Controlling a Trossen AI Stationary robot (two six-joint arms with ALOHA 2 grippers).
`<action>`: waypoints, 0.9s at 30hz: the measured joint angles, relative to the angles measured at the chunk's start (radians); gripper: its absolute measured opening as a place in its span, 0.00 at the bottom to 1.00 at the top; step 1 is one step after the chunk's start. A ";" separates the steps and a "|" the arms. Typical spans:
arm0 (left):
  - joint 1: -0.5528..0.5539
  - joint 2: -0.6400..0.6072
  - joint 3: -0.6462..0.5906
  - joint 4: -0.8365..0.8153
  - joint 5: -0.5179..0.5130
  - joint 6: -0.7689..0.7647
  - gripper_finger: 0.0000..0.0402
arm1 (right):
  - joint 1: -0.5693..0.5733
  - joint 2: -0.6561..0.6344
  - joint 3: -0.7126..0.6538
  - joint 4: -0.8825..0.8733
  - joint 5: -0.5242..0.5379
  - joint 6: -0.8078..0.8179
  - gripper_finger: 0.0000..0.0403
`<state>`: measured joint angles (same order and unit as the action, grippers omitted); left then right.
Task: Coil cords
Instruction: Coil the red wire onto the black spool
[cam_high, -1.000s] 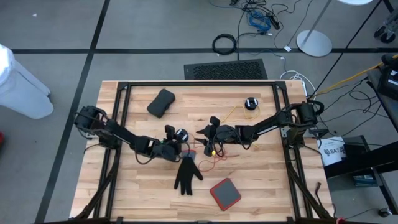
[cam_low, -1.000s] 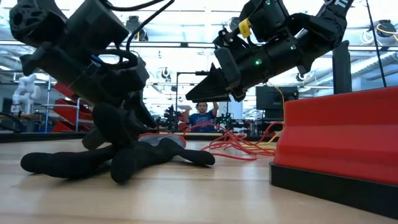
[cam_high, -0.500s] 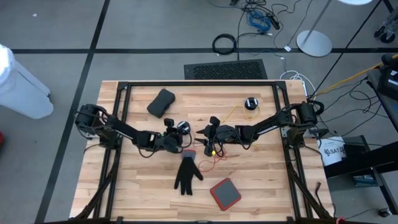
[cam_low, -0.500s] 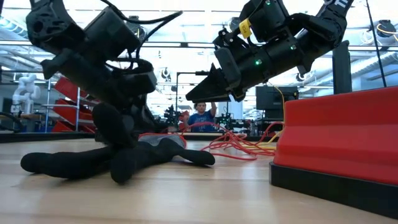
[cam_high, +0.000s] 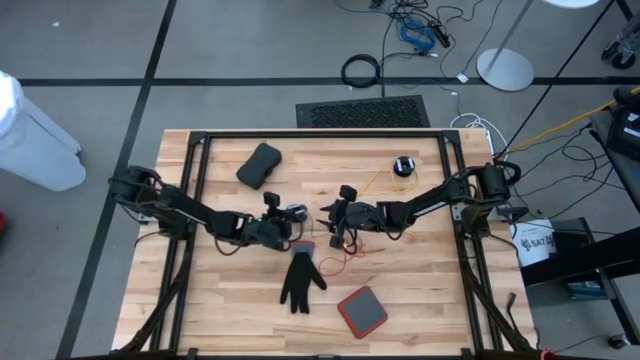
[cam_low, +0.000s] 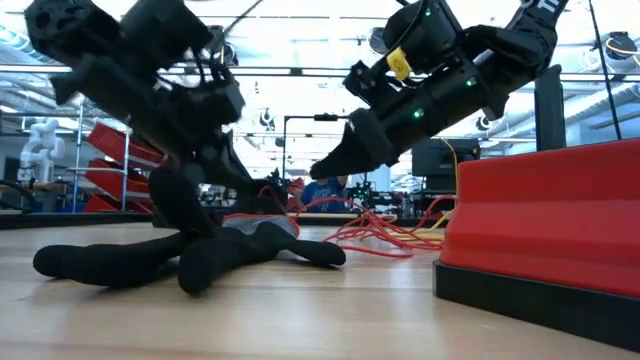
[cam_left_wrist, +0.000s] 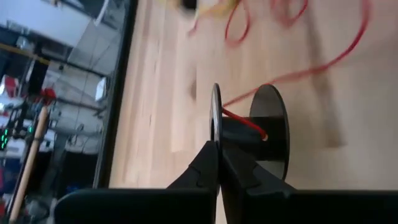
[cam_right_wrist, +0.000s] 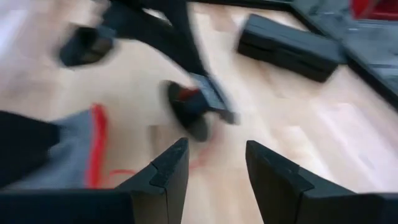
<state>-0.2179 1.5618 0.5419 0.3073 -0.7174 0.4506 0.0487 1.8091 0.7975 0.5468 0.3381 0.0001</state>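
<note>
Counted on the table, from above: two spools (cam_high: 403, 166) (cam_high: 292, 213), each with cord (cam_high: 350, 248) attached; one black glove (cam_high: 300, 281); one red pad (cam_high: 362, 311); one black case (cam_high: 259, 165). Two arms, one gripper each (cam_high: 284, 226) (cam_high: 330, 215).

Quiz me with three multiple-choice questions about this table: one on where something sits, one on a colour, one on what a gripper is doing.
1. Where does the black glove lie?
A. beside the red square box
B. on the floor
C. on the dark pouch

2. What colour is the cord wound on the small black spool?
A. blue
B. red
C. white

3. How is the left gripper?
A. wide open above the glove
B. out of sight
C. shut on the spool's rim

Answers: 1 A, the high view shows glove and box as neighbours at the table's near edge. 2 B, the left wrist view shows a red strand on the hub. 3 C, its fingers meet on a spool disc, while the right gripper stands open.
</note>
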 joint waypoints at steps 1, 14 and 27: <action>-0.012 -0.020 0.000 0.001 0.003 0.006 0.01 | -0.002 0.000 0.000 0.007 0.004 -0.007 0.36; -0.077 -0.222 0.003 -0.011 0.218 0.000 0.00 | 0.000 0.000 0.000 0.107 -0.151 -0.050 0.36; -0.037 -0.222 0.003 0.009 0.360 -0.055 0.00 | 0.006 0.000 0.000 0.139 -0.244 -0.092 0.14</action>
<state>-0.2549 1.3396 0.5449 0.3165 -0.3572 0.3953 0.0551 1.8091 0.7971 0.6853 0.0941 -0.0914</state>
